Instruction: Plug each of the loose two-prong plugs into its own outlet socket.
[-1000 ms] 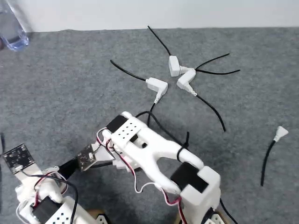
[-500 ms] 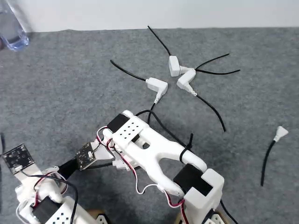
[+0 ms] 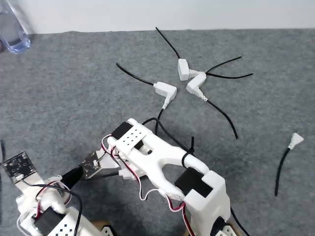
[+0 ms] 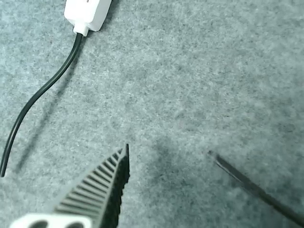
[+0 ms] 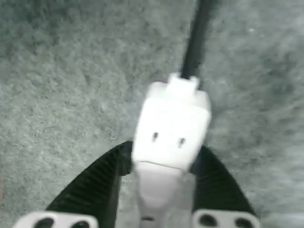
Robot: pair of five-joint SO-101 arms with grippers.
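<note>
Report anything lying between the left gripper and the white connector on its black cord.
Nothing visible: only bare grey carpet separates the left gripper's finger from the white connector; another black cord end lies aside.

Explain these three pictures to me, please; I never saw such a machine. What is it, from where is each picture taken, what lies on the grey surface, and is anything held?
These are two white plastic robot arms at a table covered with grey felt-like cloth. The high picture comes from a fixed camera looking down; the other two come from a camera on each arm's wrist. On the cloth lie four white plastic connectors on black cords: one near the middle, two close together beyond it, one at the right. A clear plastic container sits at the far left corner. In the right wrist picture, the right end effector is closing on a white two-slot socket between its black fingers. The left wrist picture shows a white connector lying on the cloth.
</note>
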